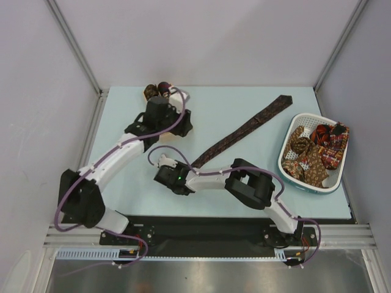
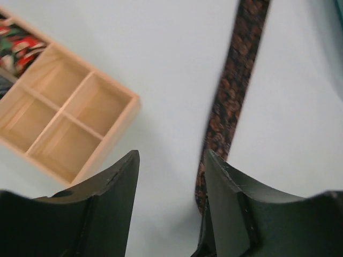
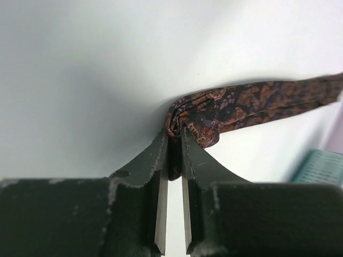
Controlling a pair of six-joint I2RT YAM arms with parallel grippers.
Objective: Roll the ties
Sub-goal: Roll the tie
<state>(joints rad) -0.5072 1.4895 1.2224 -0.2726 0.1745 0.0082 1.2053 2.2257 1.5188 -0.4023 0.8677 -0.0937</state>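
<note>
Right claw (image 3: 174, 138) clamped on maroon tie (image 3: 252, 104) end; left claw (image 2: 171, 159) apart.

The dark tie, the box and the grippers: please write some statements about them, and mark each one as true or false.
1. The right gripper is shut on the narrow end of the dark tie. True.
2. The left gripper holds a rolled tie. False: its jaws are open, with nothing between them.
3. The white basket is empty. False: several ties lie in it.
4. In the left wrist view, the wooden box shows four empty compartments. True.
</note>
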